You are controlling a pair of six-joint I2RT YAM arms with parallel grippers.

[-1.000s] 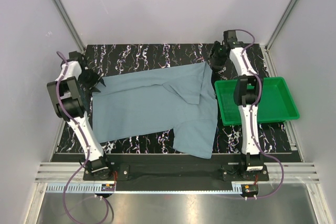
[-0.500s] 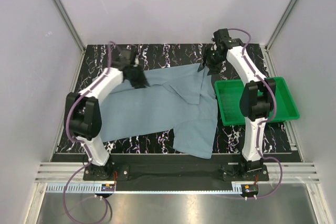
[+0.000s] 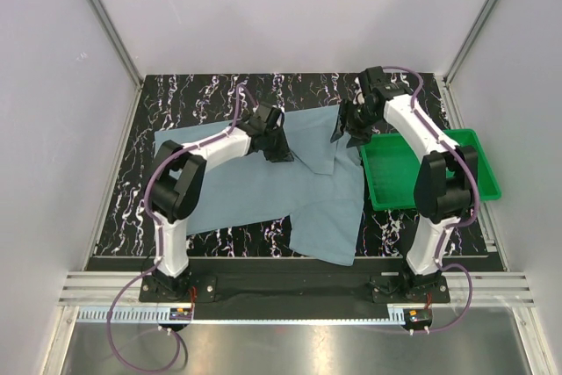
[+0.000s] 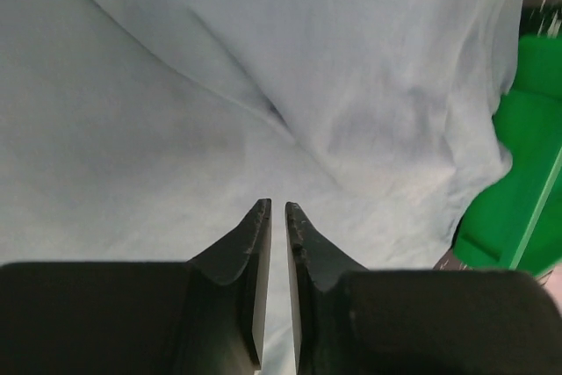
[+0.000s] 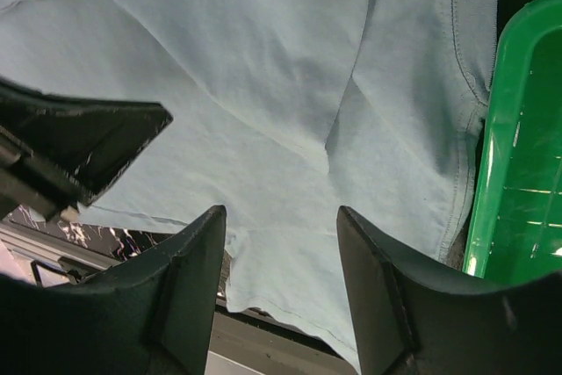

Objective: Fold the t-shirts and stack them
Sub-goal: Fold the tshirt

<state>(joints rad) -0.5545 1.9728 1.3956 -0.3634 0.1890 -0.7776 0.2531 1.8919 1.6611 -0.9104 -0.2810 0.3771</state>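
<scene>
The blue-grey t-shirt (image 3: 255, 191) lies spread on the black marbled table, its right part folded over in a flap. My left gripper (image 3: 283, 148) hovers over the shirt's upper middle. In the left wrist view, my left gripper (image 4: 277, 206) has its jaws all but together, with only a thin slit and nothing between them; the t-shirt (image 4: 176, 129) lies below. My right gripper (image 3: 349, 133) hangs over the shirt's far right corner. In the right wrist view, my right gripper (image 5: 279, 211) is open and empty above the t-shirt (image 5: 263, 85).
A green tray (image 3: 457, 173) stands on the table right of the shirt, close to my right gripper, and its rim shows as the green tray (image 4: 518, 182) and the green tray (image 5: 527, 129) in the two wrist views. White walls enclose the table.
My left arm swung from the shirt's left edge across to its upper middle while its jaws closed. My right gripper shifted a little nearer, along the shirt's far right corner.
</scene>
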